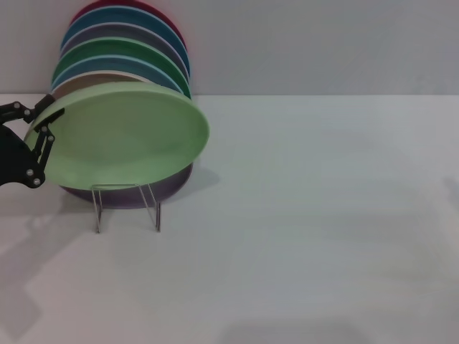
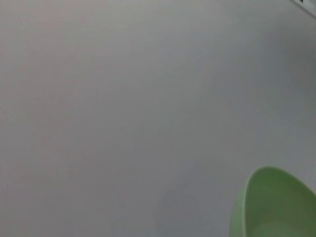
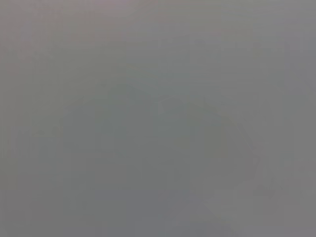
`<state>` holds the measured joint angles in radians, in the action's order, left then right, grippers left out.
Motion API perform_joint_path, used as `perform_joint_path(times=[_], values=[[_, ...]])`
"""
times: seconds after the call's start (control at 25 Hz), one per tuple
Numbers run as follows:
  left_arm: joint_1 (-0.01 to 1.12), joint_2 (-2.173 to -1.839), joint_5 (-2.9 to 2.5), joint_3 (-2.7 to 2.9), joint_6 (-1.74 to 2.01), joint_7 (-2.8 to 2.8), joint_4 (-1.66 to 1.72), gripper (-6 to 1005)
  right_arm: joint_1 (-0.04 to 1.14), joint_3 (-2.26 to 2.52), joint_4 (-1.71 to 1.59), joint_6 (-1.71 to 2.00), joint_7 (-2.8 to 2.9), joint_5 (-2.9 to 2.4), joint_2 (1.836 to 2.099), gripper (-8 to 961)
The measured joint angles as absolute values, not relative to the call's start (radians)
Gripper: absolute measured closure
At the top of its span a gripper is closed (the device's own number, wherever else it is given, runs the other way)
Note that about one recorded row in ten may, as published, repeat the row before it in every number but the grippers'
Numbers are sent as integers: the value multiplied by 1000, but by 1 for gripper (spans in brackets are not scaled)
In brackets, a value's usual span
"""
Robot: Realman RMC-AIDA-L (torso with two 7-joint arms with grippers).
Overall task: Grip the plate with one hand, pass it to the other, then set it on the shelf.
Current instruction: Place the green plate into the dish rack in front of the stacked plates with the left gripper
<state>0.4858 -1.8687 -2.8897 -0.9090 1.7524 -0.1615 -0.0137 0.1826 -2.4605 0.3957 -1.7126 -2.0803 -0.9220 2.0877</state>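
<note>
While the left tool (image 1: 44, 136) clamps the plate's (image 1: 125, 132) left rim, plate tilted above the rack (image 1: 128, 206), far-left on the bench (image 1: 308, 215); right tool unseen, part open.

Matte pale-green plastic on the plate (image 1: 125, 132), smooth with a soft sheen along its rim, right at the left gripper (image 1: 44, 136), whose black linkage looks like hard metal or plastic with small bright rivets. Just below the gripper's hold, the rack (image 1: 128, 204) shows thin metal rods, over a smooth, matte white table (image 1: 323, 236).
</note>
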Motion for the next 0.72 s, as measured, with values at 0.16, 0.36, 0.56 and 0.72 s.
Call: perform_joint_path(times=[0.16,0.36,0.56,0.72], values=[[486,-1868,-2890,-908,1749,-160,-13,919,181,-2453,396,-1714,-2080,-922,2088,277],[489,-1881,-2889,-915,1717,-176,-12,908,181,-2447,396,-1722,-2080,-922,2088,278],[499,-1883,-2889,-909,1682,-199,-12,898,181,-2432,399,-1734,-2074,-919,2087,278],[498,-1886,-2886,-917,1681,-225,-16,821,182,-2428,401,-1740,-2073,-917,2087,278]])
